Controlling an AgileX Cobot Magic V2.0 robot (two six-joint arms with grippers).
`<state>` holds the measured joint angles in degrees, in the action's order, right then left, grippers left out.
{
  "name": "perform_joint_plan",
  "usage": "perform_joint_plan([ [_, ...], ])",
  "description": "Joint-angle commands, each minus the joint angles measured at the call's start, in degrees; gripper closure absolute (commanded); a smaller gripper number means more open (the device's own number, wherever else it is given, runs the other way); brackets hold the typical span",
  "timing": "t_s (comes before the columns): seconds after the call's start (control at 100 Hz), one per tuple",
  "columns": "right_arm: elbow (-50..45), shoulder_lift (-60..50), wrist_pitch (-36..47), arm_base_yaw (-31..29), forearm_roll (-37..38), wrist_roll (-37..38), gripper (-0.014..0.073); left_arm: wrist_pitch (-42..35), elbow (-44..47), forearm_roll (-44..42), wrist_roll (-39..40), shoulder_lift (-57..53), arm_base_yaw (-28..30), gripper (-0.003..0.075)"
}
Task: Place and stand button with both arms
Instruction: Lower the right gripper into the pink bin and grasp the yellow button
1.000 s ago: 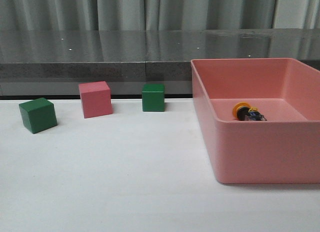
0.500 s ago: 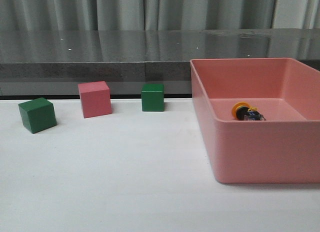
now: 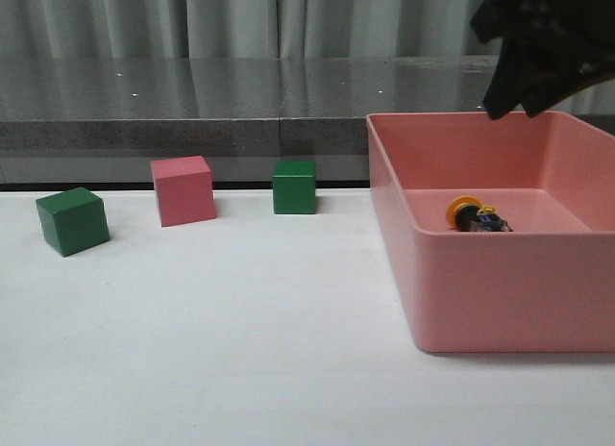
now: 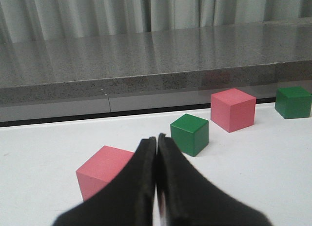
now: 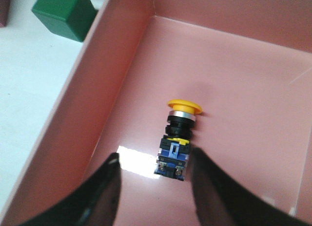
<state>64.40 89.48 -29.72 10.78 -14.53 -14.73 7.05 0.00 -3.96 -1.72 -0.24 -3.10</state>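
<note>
Button (image 5: 178, 138) on its side in pink bin (image 3: 500, 292), right jaws spread above, left jaws clenched.

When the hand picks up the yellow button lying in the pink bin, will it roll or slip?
The button lies on its side on the pink bin's glossy floor, so a push would probably slide it. Its round yellow cap and black barrel may roll, though the squarish blue base should limit that. Stood up, the wide cap may make it tip.

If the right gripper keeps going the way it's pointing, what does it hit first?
Most likely the button, lying on its side on the floor of the pink bin. The right gripper is open and its fingers frame the button's blue base. Depth is unclear, but nothing shows in between.
</note>
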Motion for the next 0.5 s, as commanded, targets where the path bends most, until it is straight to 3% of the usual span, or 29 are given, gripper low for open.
perform_joint_plan([
  [0.0, 2.4, 0.77, 4.24, 0.06, -0.61, -1.04, 0.0022, -4.78, 2.61, 0.15, 0.66, -1.81, 0.01, 0.074],
  [0.06, 2.4, 2.29, 5.99, 0.06, -0.61, -1.04, -0.001, -4.78, 2.61, 0.15, 0.66, -1.81, 0.01, 0.074],
  [0.49, 2.4, 14.26, 9.24, 0.06, -0.61, -1.04, 0.0027, -4.78, 2.61, 0.15, 0.66, -1.81, 0.01, 0.074],
])
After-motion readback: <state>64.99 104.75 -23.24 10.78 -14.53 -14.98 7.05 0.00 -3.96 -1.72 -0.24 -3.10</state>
